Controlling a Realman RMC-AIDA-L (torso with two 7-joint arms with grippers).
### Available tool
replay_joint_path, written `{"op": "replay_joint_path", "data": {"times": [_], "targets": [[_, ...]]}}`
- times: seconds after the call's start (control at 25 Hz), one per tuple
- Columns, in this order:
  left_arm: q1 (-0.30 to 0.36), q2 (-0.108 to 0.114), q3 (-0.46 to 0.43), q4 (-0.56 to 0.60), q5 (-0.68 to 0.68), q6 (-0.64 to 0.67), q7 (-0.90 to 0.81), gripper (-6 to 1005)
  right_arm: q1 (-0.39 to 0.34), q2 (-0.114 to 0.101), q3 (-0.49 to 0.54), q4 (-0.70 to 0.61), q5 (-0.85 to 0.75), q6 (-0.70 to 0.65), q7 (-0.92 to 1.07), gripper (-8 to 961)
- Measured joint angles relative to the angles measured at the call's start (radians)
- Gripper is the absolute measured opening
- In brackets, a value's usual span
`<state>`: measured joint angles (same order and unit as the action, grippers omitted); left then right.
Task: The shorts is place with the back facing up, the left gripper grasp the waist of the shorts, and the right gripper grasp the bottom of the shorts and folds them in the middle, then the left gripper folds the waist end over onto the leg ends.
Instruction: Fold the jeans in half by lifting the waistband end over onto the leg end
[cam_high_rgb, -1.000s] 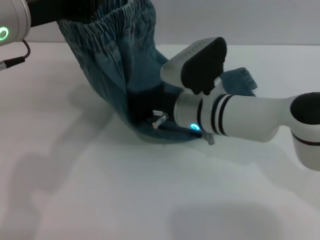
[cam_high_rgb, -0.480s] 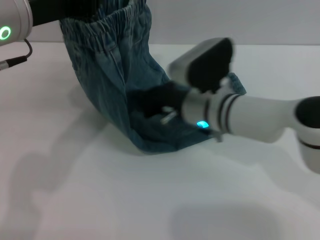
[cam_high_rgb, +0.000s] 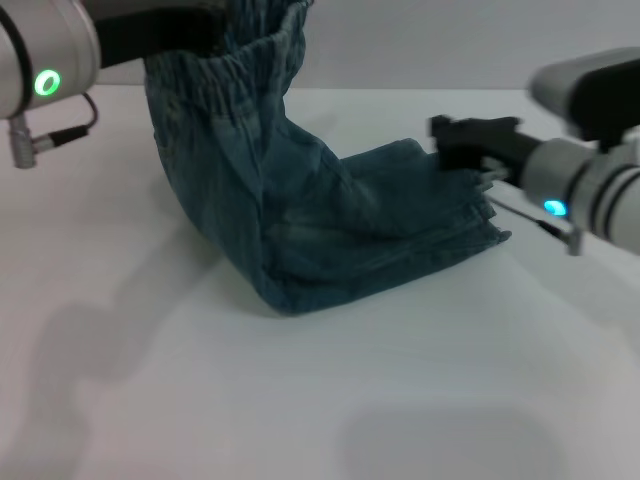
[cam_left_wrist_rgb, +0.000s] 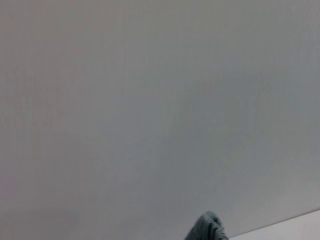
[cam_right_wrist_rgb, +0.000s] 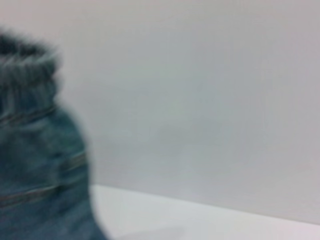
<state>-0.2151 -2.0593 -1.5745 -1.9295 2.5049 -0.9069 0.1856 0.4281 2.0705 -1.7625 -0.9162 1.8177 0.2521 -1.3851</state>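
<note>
Denim-blue faded shorts (cam_high_rgb: 300, 215) drape from their lifted, ruffled elastic waist (cam_high_rgb: 235, 50), pinched by the black left gripper (cam_high_rgb: 205, 25), down to leg ends flat on the white table (cam_high_rgb: 300, 400); the black right gripper (cam_high_rgb: 452, 135) hangs beside the hems, unclear whether spread.

The shorts (cam_high_rgb: 300, 210) are seen in washed blue denim with paler faded patches, set on a plain white table (cam_high_rgb: 350, 400). A green light is shown on one silver arm, blue-cyan on the other.
</note>
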Motion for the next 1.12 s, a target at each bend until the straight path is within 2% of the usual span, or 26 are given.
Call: {"op": "replay_joint_path", "data": {"times": [0.28, 0.52, 0.76, 1.12], "targets": [[-0.003, 0.000, 0.113, 0.114, -0.057, 0.155, 0.001, 70, -0.114, 0.000, 0.169, -0.055, -0.058, 0.051, 0.000, 67], [-0.024, 0.000, 0.213, 0.246, -0.110, 0.306, 0.001, 73, -0.168, -0.001, 0.244, -0.062, -0.058, 0.114, -0.004, 69], [-0.098, -0.002, 0.322, 0.430, -0.186, 0.450, 0.002, 76, -0.205, -0.001, 0.294, -0.085, -0.058, 0.169, -0.009, 71], [-0.199, -0.006, 0.500, 0.625, -0.259, 0.703, 0.000, 80, -0.220, -0.001, 0.320, -0.100, -0.058, 0.203, -0.009, 74]]}}
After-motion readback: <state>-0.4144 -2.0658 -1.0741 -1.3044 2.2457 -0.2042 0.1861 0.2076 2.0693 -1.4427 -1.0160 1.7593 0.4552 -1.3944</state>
